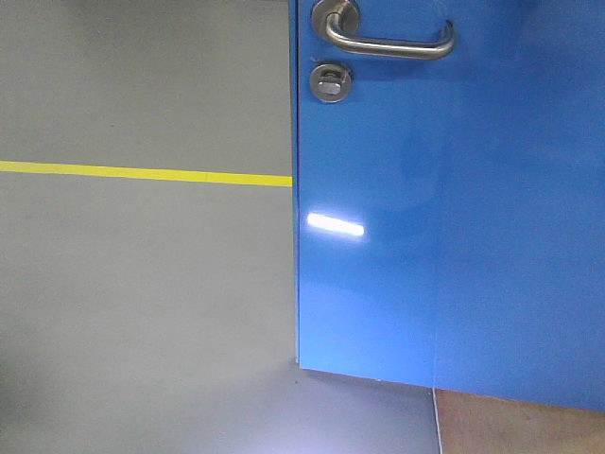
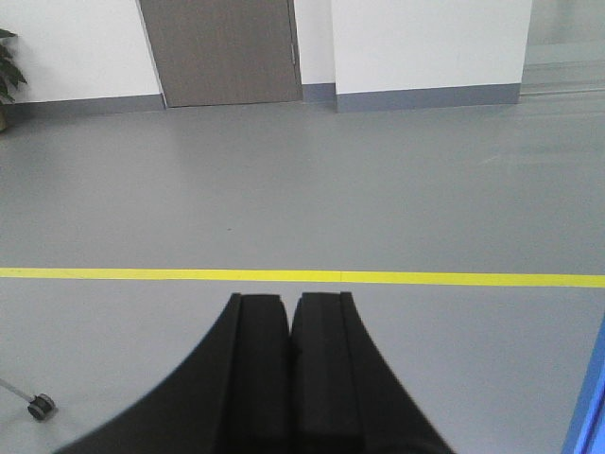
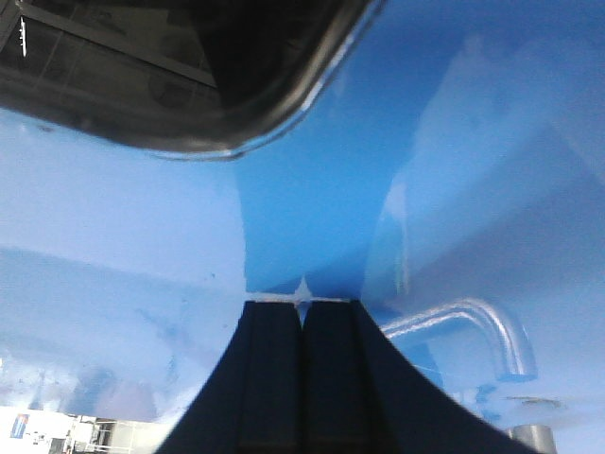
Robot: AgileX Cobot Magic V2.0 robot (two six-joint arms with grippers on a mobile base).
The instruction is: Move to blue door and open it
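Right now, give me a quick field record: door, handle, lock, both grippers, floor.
door: blue door, close ahead, fills right of front view
handle: silver lever, near door's left edge
lock: round thumb-turn below lever
left gripper: shut, empty, facing open floor
right gripper: shut, empty, tips at door, lever to its right
floor: grey, yellow line

In the front view the door [image 1: 454, 208] fills the right side, its free edge at centre and open floor [image 1: 142, 284] to the left. The lever handle [image 1: 388, 38] sits at the door's upper left, the thumb-turn lock [image 1: 330, 82] directly below its hub. A floor line [image 1: 142, 173] runs from the left edge to the door edge. The right gripper [image 3: 302, 317] has its fingertips against the door face, with the handle to its right. The left gripper [image 2: 288, 307] points across the floor line toward a far wall [image 2: 425, 43] with a second door [image 2: 222, 47].
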